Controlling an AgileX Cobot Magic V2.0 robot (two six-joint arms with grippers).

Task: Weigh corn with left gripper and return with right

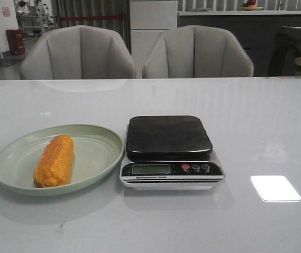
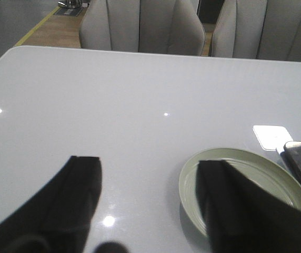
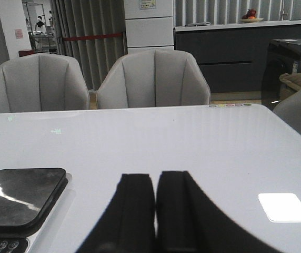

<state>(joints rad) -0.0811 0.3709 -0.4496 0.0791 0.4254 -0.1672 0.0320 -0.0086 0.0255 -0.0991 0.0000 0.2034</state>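
Left fingers (image 2: 148,211) spread wide, empty; right fingers (image 3: 154,211) partly open, empty; corn (image 1: 54,161) lies on plate (image 1: 13,158) beside scale (image 1: 169,150).

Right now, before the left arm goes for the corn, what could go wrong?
The corn is round and lies on a shallow green plate, so it may roll from a poor pinch. The plate sits close beside the scale, so the left gripper's open fingers could bump either.

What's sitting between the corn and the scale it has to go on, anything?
Nothing visible. The corn lies on the green plate, directly beside the scale, whose platform is bare. Only the plate's low rim lies between them.
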